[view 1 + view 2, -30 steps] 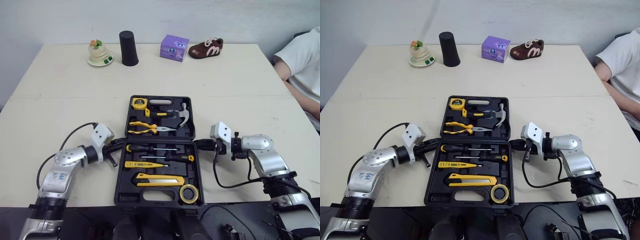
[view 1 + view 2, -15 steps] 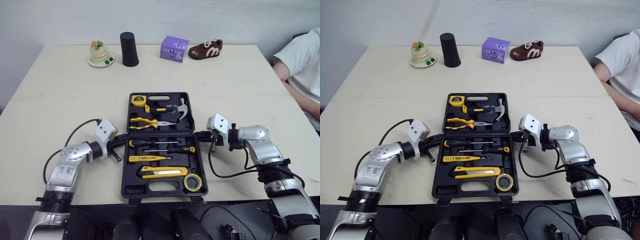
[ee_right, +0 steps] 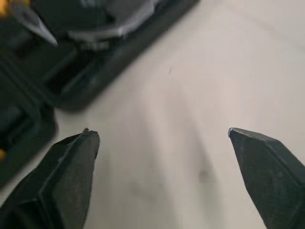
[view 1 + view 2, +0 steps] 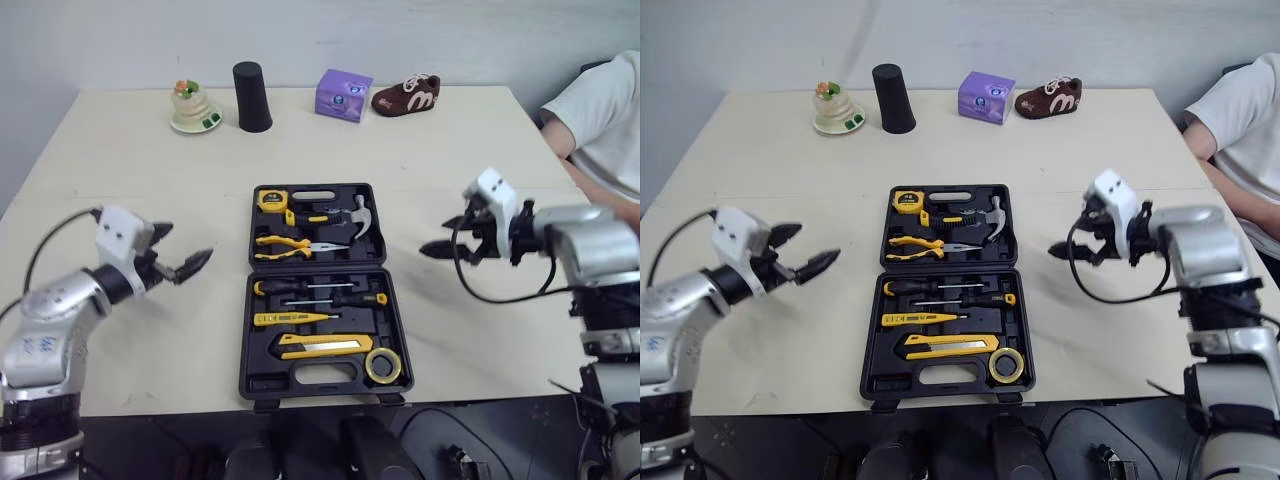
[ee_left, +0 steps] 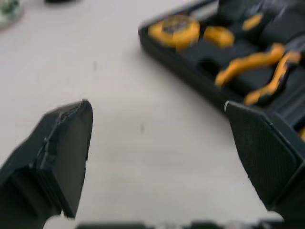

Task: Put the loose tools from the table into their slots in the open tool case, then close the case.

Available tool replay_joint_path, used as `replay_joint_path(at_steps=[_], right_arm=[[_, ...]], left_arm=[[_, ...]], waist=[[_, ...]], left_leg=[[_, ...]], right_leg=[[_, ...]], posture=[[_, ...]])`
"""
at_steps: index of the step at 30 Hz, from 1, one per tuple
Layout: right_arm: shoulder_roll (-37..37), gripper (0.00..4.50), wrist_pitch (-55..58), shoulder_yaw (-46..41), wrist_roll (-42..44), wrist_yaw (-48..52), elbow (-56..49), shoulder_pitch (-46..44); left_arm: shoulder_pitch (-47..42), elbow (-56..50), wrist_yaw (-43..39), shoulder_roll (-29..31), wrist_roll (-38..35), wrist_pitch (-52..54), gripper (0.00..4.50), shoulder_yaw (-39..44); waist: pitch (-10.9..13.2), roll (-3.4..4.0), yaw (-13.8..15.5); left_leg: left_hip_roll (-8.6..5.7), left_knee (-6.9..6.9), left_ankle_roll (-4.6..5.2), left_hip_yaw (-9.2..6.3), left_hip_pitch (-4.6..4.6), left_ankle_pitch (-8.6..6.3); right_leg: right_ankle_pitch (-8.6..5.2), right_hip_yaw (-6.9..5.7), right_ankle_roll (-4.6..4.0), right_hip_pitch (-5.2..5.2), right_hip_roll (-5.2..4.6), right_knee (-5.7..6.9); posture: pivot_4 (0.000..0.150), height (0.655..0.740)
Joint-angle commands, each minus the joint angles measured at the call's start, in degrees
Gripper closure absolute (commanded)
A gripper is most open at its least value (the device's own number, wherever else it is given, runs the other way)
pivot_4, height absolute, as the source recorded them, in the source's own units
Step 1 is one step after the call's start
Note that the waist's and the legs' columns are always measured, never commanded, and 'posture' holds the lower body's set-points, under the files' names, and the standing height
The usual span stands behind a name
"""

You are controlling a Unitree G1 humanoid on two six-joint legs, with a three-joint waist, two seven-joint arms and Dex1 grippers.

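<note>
1. My left end effector (image 4: 190,241) hangs released above the bare desk (image 4: 450,150), its two black fingers (image 5: 62,143) spread wide and gripping nothing
2. My right end effector (image 4: 435,237) is released as well, fingers (image 3: 267,162) wide apart and empty, raised over the desk
3. The tool case (image 4: 246,340) lies flat and open between my two end effectors, a little apart from each; it is black moulded plastic, with the lid half farther from me and the base half nearer
4. In the lid half, level with my fingertips, sit a yellow tape measure (image 4: 273,200), a hammer (image 4: 360,215) with a silver head, and yellow-handled pliers (image 4: 285,247)
5. In the base half, nearer me than either end effector, lie a black-and-yellow screwdriver (image 4: 320,288), a yellow tester pen (image 4: 290,319), a yellow utility knife (image 4: 320,345) and a roll of yellow tape (image 4: 381,365) in the corner towards my right end effector
6. Well beyond both end effectors, along the far edge of the desk, stand a small ornament (image 4: 193,107), a black cup (image 4: 253,96), a purple box (image 4: 344,95) and a brown shoe (image 4: 408,95)
7. Beyond my right end effector a person's white sleeve (image 4: 600,130) shows at the side of the desk
</note>
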Motion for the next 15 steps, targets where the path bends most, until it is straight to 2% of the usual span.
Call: replay_joint_path(at_steps=[1, 3, 4, 8, 11, 15], right_arm=[[2.2, 0.00, 12.6, 2.2, 2.1, -2.7, -0.8, -6.1], [3.1, 0.00, 14.6, 4.4, 1.5, -3.9, 0.2, -8.7], [4.1, 0.00, 15.8, 4.7, 1.6, -4.9, 1.3, -10.1], [8.3, 0.00, 18.0, 5.3, 1.6, -8.6, 6.5, -14.1], [10.7, 0.00, 16.8, 6.1, 0.2, -11.8, 9.9, -15.5], [12.8, 0.00, 16.4, 7.1, -0.2, -14.2, 12.4, -16.7]], left_arm=[[-9.5, -1.4, 3.6, 1.0, -6.4, 18.3, 0.03, -1.6], [-15.4, 0.8, 6.1, -0.4, -7.5, 25.5, 0.03, -2.4], [-18.1, 2.3, 7.4, -0.5, -7.1, 29.7, 0.03, -3.8], [-25.0, 6.8, 10.3, -1.9, -5.9, 40.0, 0.03, -9.0], [-27.8, 9.6, 12.9, -3.7, -3.4, 41.5, 0.03, -12.0], [-29.5, 12.4, 15.1, -6.0, -1.7, 42.2, 0.03, -12.5]], waist=[[0.0, 0.00, 0.1], [0.0, 0.00, 0.1], [0.0, 0.00, 0.1], [0.0, 0.00, 0.0], [0.0, 0.00, -0.3], [0.0, 0.00, -1.2]], left_leg=[[0.00, -0.01, -0.02, 0.00, -0.11, 0.01], [-0.02, 0.05, -0.03, 0.05, -0.47, 0.06], [-0.01, 0.24, -0.03, 0.04, -0.97, 0.07], [-0.02, 0.34, -0.03, 0.14, -1.17, 0.07], [0.02, 0.47, -0.06, 0.27, -1.48, 0.09], [0.02, 0.50, -0.14, 0.28, -1.52, 0.19]], right_leg=[[-0.01, 0.00, -0.01, -0.13, 0.04, 0.00], [0.00, 0.05, 0.00, -0.56, 0.06, 0.14], [0.00, 0.05, 0.01, -1.04, 0.06, 0.29], [0.00, 0.02, 0.02, -1.41, 0.04, 0.39], [-0.01, -0.02, 0.01, -1.91, 0.03, 0.79], [-0.01, 0.00, 0.00, -2.04, 0.06, 1.09]], posture=[[0.150, 0.7400], [0.150, 0.7400], [0.150, 0.7400], [0.150, 0.7400], [0.150, 0.7400], [0.150, 0.7400]])
